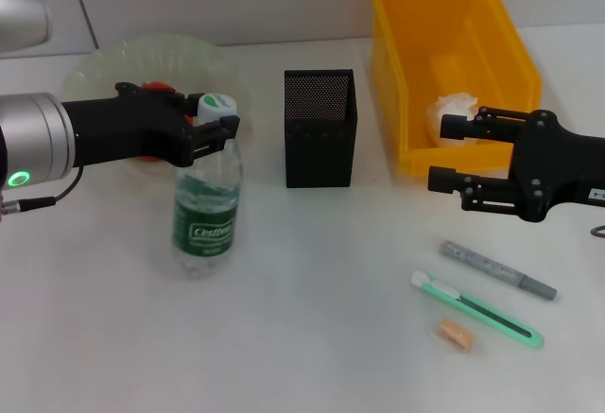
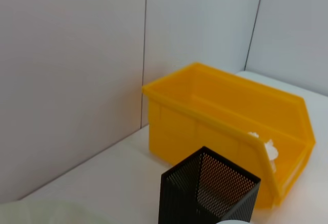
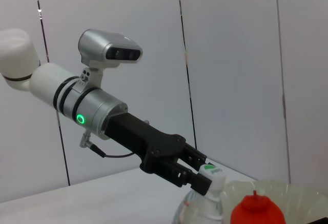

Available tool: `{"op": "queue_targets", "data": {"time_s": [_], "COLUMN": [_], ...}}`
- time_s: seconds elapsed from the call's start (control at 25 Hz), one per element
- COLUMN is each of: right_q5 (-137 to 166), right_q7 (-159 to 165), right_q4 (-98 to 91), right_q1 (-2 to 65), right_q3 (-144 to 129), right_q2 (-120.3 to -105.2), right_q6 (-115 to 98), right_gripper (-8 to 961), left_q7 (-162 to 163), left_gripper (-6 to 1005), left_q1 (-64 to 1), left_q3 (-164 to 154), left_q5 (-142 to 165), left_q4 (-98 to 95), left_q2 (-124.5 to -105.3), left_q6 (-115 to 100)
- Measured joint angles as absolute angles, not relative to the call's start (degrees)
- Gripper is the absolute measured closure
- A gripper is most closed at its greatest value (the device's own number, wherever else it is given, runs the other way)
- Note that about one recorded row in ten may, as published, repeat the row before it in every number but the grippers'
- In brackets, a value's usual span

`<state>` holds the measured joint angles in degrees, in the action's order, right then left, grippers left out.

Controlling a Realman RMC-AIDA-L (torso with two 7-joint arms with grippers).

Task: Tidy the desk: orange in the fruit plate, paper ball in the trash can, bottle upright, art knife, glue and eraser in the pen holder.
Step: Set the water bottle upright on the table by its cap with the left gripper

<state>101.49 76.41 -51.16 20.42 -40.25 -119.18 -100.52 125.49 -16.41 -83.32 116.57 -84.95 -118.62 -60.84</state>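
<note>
A clear bottle [image 1: 206, 215] with a green label is held tilted. My left gripper [image 1: 222, 122] is shut on its white-and-green cap, and the same grip shows at the bottle [image 3: 202, 211] in the right wrist view. Behind that arm the orange [image 1: 157, 86] lies in the pale fruit plate [image 1: 99, 68], mostly hidden. The paper ball [image 1: 455, 112] rests inside the yellow trash can [image 1: 492, 25]. The black mesh pen holder [image 1: 319, 129] stands at the centre. At front right lie the grey glue [image 1: 496, 269], green art knife [image 1: 477, 309] and tan eraser [image 1: 455, 335]. My right gripper [image 1: 440, 153] hangs open above them, holding nothing.
A white wall runs close behind the plate, pen holder and trash can. In the left wrist view the trash can [image 2: 205, 101] stands just behind the pen holder [image 2: 205, 193]. Bare tabletop lies in front of the bottle.
</note>
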Motion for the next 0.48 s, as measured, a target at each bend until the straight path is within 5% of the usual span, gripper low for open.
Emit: {"op": "queue_targets", "data": {"time_s": [0.48], "right_q5": [101.53], "right_q7": [76.47], "right_q4": [-51.15], "right_q1": [21.05], "right_q3": [-40.25], "right_q2": [-119.18], "right_q6": [-100.36], "right_gripper": [256], "left_q7": [123.83], "left_gripper": [560], "left_q1": [-15.73], "left_q3": [-83.23], "left_q5": [115.52], "left_q4": [-84.80], "left_q2": [-118.56], "left_q6": [-59.81]}}
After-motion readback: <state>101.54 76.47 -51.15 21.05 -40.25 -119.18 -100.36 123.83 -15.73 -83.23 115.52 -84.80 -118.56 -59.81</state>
